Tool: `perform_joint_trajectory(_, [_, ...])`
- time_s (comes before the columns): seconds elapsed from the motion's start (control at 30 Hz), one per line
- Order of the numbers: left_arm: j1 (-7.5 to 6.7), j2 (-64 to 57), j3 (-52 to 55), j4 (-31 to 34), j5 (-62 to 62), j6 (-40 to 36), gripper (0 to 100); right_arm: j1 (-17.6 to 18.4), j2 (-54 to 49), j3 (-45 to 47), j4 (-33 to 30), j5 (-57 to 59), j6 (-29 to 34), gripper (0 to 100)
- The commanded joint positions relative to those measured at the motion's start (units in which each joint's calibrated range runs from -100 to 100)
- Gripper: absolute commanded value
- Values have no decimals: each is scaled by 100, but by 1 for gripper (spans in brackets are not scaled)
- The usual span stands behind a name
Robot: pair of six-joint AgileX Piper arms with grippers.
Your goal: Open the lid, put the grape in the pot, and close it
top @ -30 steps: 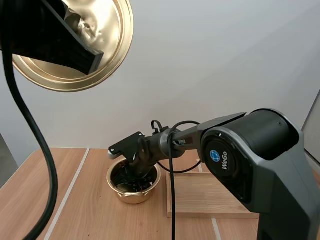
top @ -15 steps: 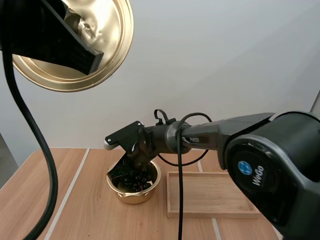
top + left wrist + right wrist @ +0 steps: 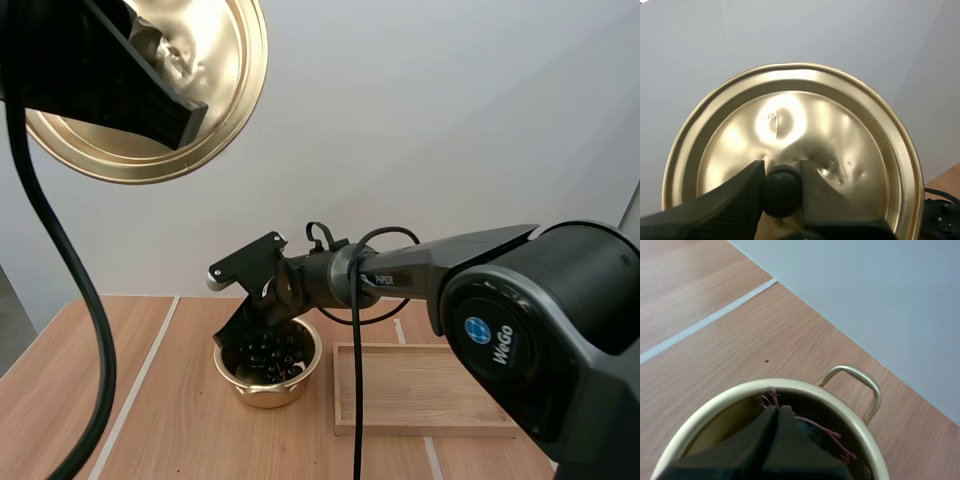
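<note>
High view: grapes (image 3: 268,356) lie in the pot (image 3: 252,388) toward the table's (image 3: 170,420) far edge, right pincer (image 3: 776,412) closed, empty, at its mouth; left pincer (image 3: 782,170) clamps the lid (image 3: 215,60) by its knob, aloft. Only closing remains.

The right gripper (image 3: 235,335), fingers together, is hanging over the pot (image 3: 265,392), blocking its mouth from above. The left gripper (image 3: 781,175) is pinching the lid (image 3: 215,110) high at the left, well apart. The wooden tray (image 3: 420,395) is crowding the pot's right side, while open table (image 3: 150,400) is stretching left.
</note>
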Motion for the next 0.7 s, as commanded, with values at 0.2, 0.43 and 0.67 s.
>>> perform_joint_trajectory(0.2, [-14, -34, -52, 36, 217, -48, 0, -152, 686, -46, -206, 219, -28, 0])
perform_joint_trajectory(0.43, [-14, -34, -52, 36, 360, -48, 0, -319, 1019, -46, -172, 499, -28, 0])
perform_joint_trajectory(0.67, [-14, -34, -52, 36, 360, -48, 0, -286, 567, -46, -19, 845, -19, 0])
